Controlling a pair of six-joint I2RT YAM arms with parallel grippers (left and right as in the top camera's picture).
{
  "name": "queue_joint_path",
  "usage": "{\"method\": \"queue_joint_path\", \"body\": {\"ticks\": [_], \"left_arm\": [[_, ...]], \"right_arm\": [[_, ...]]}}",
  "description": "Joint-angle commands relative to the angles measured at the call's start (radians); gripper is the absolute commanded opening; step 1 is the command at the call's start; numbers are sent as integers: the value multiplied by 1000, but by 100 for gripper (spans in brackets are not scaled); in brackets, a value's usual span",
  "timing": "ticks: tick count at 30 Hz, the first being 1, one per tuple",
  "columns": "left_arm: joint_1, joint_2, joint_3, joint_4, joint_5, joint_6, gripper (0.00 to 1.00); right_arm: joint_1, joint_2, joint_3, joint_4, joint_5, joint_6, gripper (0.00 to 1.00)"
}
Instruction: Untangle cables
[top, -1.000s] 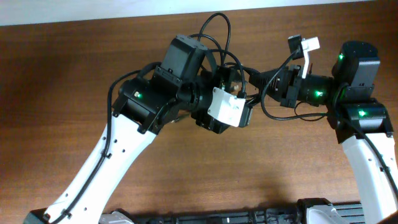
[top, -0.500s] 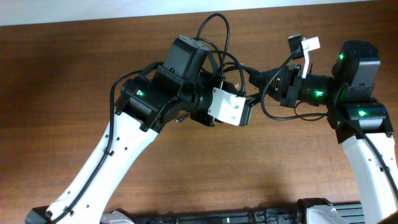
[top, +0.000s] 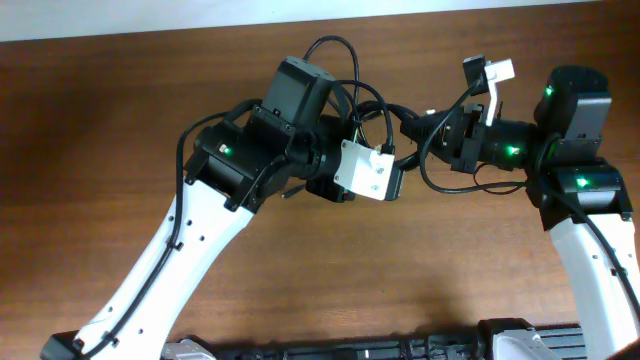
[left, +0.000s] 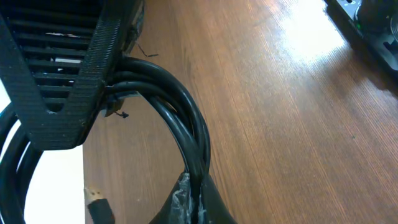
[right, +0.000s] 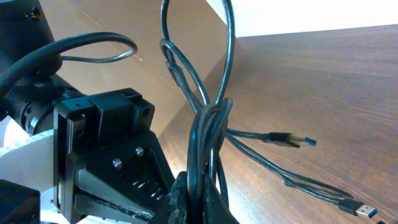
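Both arms meet above the far middle of the brown wooden worktop (top: 110, 120). The left gripper (left: 189, 208) is clamped tight on the thin black cables (left: 186, 118). The right gripper (right: 193, 202) is likewise closed on the same bundle, just beside it. To loosen the tangle well, the two should probably draw apart slowly, minding the loose silver-tipped plug (right: 292, 138). The worktop's far edge lies close behind the bundle, so free room is mostly to the left and near side.

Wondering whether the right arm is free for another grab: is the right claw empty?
No, the right wrist view shows the right claw shut on a bunch of cables rising from between its fingers.
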Motion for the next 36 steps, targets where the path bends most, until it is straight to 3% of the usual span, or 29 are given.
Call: {"method": "queue_joint_path", "body": {"ticks": [1, 8, 11, 18, 30, 36], "left_arm": [[-1, 11, 12, 7, 20, -32, 0], [-1, 6, 12, 38, 19, -87, 0], [-1, -22, 12, 60, 19, -154, 0], [0, -116, 12, 58, 9, -175, 0], [0, -170, 12, 34, -397, -339, 0], [0, -170, 12, -50, -419, -339, 0]], "right_arm": [[5, -13, 8, 11, -24, -4, 4], [5, -13, 8, 9, -1, -27, 4], [3, -13, 8, -25, 116, -27, 4], [3, -13, 8, -73, 258, -27, 4], [3, -13, 8, -76, 314, -26, 4], [-13, -13, 8, -62, 317, -21, 4]]}}
